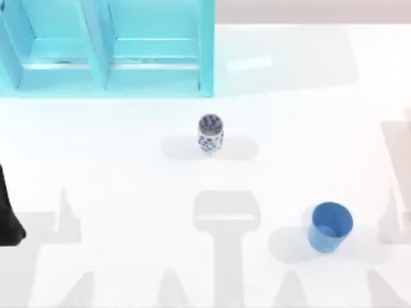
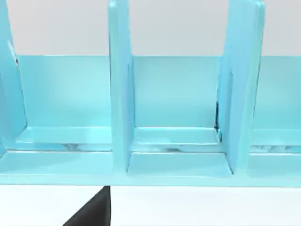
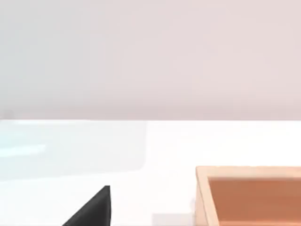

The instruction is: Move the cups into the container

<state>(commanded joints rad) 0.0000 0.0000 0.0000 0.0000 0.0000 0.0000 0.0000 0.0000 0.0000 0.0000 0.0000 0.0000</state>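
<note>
The left pincer (image 1: pixel 9 218) shows as a dark shape at the left edge of the bench (image 1: pixel 128 160) in the top view, and a black tip of it (image 2: pixel 91 209) juts into the left wrist view. I cannot tell whether it is open or closed, and it holds nothing that I can see. The right arm's pincer (image 3: pixel 91 209) shows just such a black tip; its state too I cannot tell.

Ahead of the left pincer stands a turquoise rack (image 2: pixel 178 141), split by upright dividers into bays, probably the container. Well apart from that pincer, toward the bench's middle, the patterned cup (image 1: pixel 210 133) stands upright, just short of the rack's corner. Farther still, the plain blue cup (image 1: pixel 331 226) stands alone. An orange-brown box (image 3: pixel 249 195) lies near the right pincer. Both cups look untouched, so the task seems barely begun.
</note>
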